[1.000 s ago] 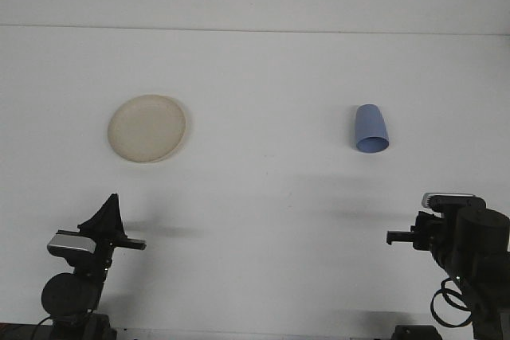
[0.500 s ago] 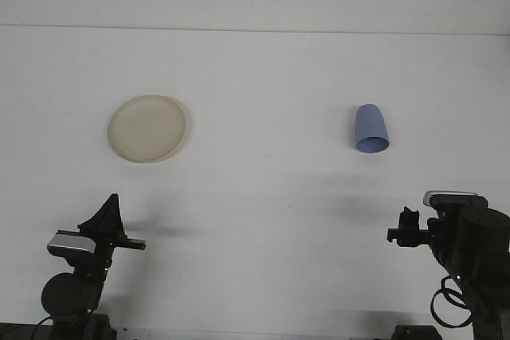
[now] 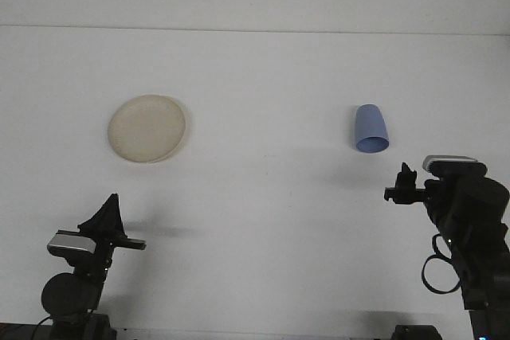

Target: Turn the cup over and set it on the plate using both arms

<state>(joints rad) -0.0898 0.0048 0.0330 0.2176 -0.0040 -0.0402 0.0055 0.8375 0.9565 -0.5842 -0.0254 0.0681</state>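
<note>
While cup (image 3: pixel 371 130) sits mouth-down, my right pincer (image 3: pixel 402 184) nears it; can't tell its gap. Next: grasp, flip, carry to plate (image 3: pixel 148 127).

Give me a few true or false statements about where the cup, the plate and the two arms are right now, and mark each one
1. The blue cup sits on the plate. False: it rests on the table, far to the plate's right.
2. The plate has nothing on it. True.
3. The right gripper is holding the cup. False: it is below the cup in the front view, apart from it.
4. The left gripper is nearer the plate than the cup. True.
5. The cup is red. False: it is blue.
</note>
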